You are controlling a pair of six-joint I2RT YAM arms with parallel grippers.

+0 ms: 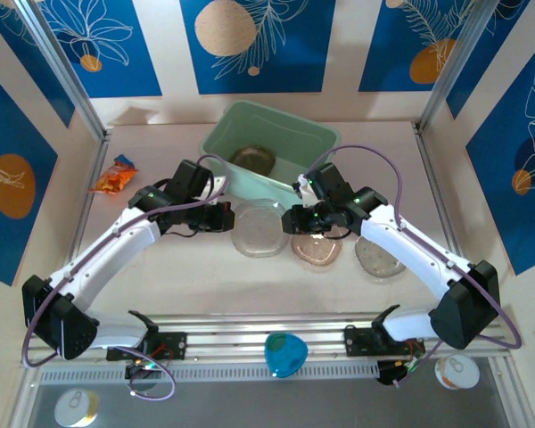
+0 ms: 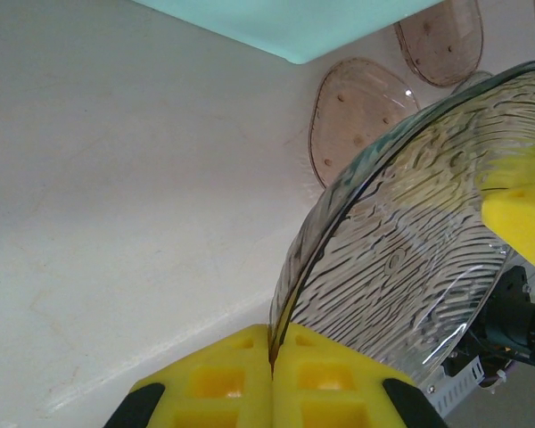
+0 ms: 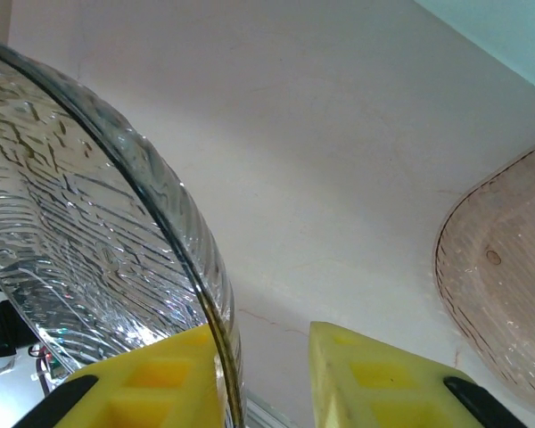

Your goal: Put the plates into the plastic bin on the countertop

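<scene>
A clear ribbed plate (image 1: pixel 260 227) is held up roughly flat between both arms in front of the mint-green plastic bin (image 1: pixel 314 135). My left gripper (image 2: pixel 272 334) is shut on this plate's (image 2: pixel 410 241) near rim. My right gripper (image 3: pixel 266 334) is open around the opposite rim: the plate (image 3: pixel 62 223) edge lies against the left finger, with a gap to the right finger. A brownish plate (image 1: pixel 252 160) lies inside the bin. Two pinkish plates (image 1: pixel 316 250) (image 1: pixel 379 259) rest flat on the countertop (image 1: pixel 205 276) under the right arm.
An orange snack packet (image 1: pixel 114 176) lies at the far left of the countertop. Metal frame posts stand at the back corners, and a rail (image 1: pixel 250 325) runs along the near edge with a blue object (image 1: pixel 283 354) on it. The bin wall (image 2: pixel 294 27) is close above the left gripper.
</scene>
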